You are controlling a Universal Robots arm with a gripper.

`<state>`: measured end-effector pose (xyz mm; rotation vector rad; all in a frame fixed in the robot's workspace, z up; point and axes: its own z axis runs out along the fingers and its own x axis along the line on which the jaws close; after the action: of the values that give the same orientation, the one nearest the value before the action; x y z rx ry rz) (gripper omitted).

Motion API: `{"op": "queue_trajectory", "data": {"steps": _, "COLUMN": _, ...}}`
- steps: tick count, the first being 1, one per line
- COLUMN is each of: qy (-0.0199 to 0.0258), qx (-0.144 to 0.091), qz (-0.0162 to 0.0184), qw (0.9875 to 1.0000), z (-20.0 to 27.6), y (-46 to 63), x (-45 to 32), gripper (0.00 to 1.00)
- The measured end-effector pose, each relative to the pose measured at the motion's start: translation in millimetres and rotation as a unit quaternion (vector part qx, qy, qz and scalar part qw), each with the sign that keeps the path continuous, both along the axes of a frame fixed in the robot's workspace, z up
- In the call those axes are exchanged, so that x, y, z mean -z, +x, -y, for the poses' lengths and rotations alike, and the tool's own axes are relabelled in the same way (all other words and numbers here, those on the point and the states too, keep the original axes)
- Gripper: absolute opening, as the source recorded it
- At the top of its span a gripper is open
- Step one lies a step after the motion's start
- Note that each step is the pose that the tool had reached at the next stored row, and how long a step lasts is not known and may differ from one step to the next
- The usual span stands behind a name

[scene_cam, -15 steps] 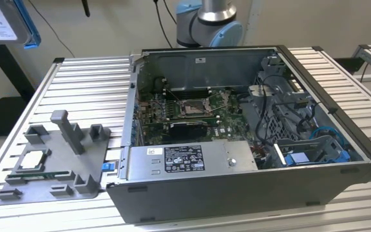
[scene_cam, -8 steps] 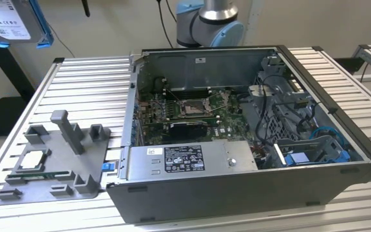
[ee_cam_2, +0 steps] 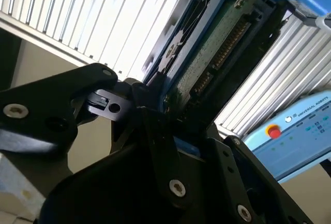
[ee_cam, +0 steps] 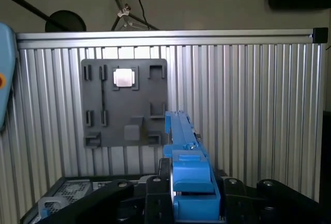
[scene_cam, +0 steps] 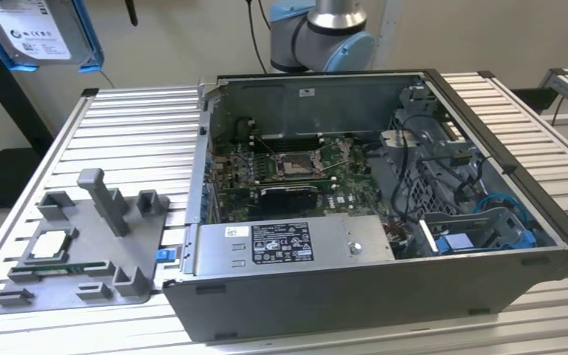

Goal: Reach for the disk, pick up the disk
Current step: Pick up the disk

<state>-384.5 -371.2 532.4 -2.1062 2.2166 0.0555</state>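
Flat silver-grey metal disk (scene_cam: 38,29) in bright blue plastic bracket, clamped between jaws of black gripper (ee_cam: 191,190), aloft at ten o'clock from open dark-grey computer case (scene_cam: 363,296), exterior view.

The disk (scene_cam: 39,33) is held up in the air, well above the slatted table's (scene_cam: 136,126) far corner at the exterior view's left. Its silver-grey face with the white label is shown, framed by the bright blue bracket. It is clamped edge-on in the gripper (ee_cam_2: 155,97), with the green circuit board underside exposed in the second wrist view.
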Motion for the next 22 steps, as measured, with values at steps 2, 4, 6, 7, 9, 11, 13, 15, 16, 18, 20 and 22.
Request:
{"op": "queue_trajectory", "data": {"steps": 2, "qy": 0.0000, "qx": 0.000, "qz": -0.0001, "qw": 1.0000, "z": 0.0, "y": 6.9, "x": 0.0, "gripper": 0.00}}
{"op": "queue_trajectory", "data": {"steps": 4, "qy": 0.0000, "qx": 0.000, "qz": -0.0003, "qw": 1.0000, "z": 0.0, "y": 13.8, "x": 0.0, "gripper": 0.00}}
{"op": "queue_trajectory", "data": {"steps": 6, "qy": 0.0000, "qx": 0.000, "qz": -0.0005, "qw": 1.0000, "z": 0.0, "y": 20.9, "x": 0.0, "gripper": 0.00}}
{"op": "queue_trajectory", "data": {"steps": 7, "qy": 0.0000, "qx": 0.000, "qz": -0.0006, "qw": 1.0000, "z": 0.0, "y": 24.3, "x": -0.1, "gripper": 0.00}}
{"op": "queue_trajectory", "data": {"steps": 9, "qy": 0.0000, "qx": 0.000, "qz": -0.0008, "qw": 1.0000, "z": 0.0, "y": 31.4, "x": -0.1, "gripper": 0.00}}
{"op": "queue_trajectory", "data": {"steps": 11, "qy": 0.0000, "qx": 0.000, "qz": -0.0009, "qw": 1.0000, "z": 0.0, "y": 38.0, "x": -0.1, "gripper": 0.00}}
{"op": "queue_trajectory", "data": {"steps": 13, "qy": 0.0000, "qx": 0.000, "qz": -0.0011, "qw": 1.0000, "z": 0.0, "y": 45.0, "x": -0.2, "gripper": 0.00}}
{"op": "queue_trajectory", "data": {"steps": 15, "qy": 0.0000, "qx": 0.000, "qz": -0.0013, "qw": 1.0000, "z": 0.0, "y": 52.0, "x": -0.2, "gripper": 0.00}}
{"op": "queue_trajectory", "data": {"steps": 16, "qy": 0.0000, "qx": 0.000, "qz": -0.0013, "qw": 1.0000, "z": 0.0, "y": 55.4, "x": -0.2, "gripper": 0.00}}
{"op": "queue_trajectory", "data": {"steps": 18, "qy": 0.0000, "qx": 0.000, "qz": -0.0015, "qw": 1.0000, "z": 0.0, "y": 61.9, "x": -0.2, "gripper": 0.00}}
{"op": "queue_trajectory", "data": {"steps": 20, "qy": 0.0000, "qx": 0.000, "qz": -0.0016, "qw": 1.0000, "z": 0.0, "y": 68.6, "x": -0.3, "gripper": 0.00}}
{"op": "queue_trajectory", "data": {"steps": 22, "qy": 0.0000, "qx": 0.000, "qz": -0.0017, "qw": 1.0000, "z": 0.0, "y": 75.1, "x": -0.3, "gripper": 0.00}}
